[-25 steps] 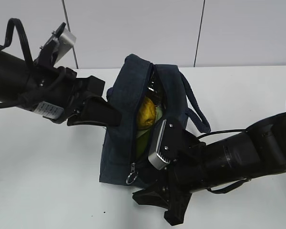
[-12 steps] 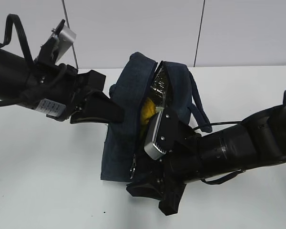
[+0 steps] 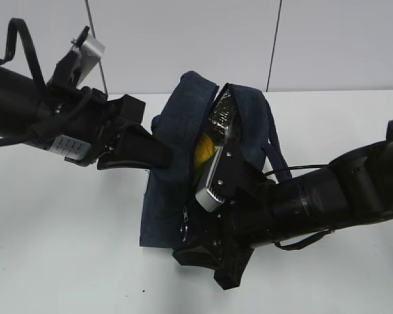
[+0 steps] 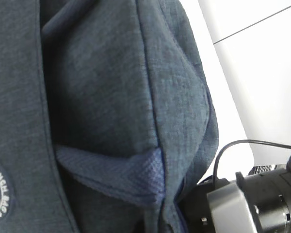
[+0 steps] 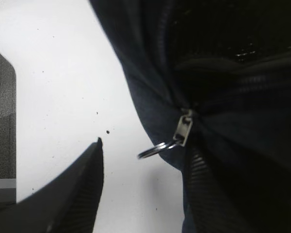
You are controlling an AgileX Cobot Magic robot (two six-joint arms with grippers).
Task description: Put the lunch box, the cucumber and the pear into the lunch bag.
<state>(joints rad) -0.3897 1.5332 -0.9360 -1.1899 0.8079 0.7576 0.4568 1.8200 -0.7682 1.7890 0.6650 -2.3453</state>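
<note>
One item, the speckled yellow pear [image 3: 204, 152], shows inside the unzipped navy fabric lunch bag [image 3: 167, 190] on the white bench [image 3: 65, 216]; left end effector [image 3: 158, 156] presses its side, right end effector [image 3: 213, 258] spread near the ring pull [image 5: 157, 147]; other contents unclear.

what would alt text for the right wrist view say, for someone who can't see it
Close-up of a dark navy lunch bag on a white table, its zipper slider and round metal ring pull hanging at the bag's edge. One dark gripper finger juts in from the lower left, not touching the ring.
</note>
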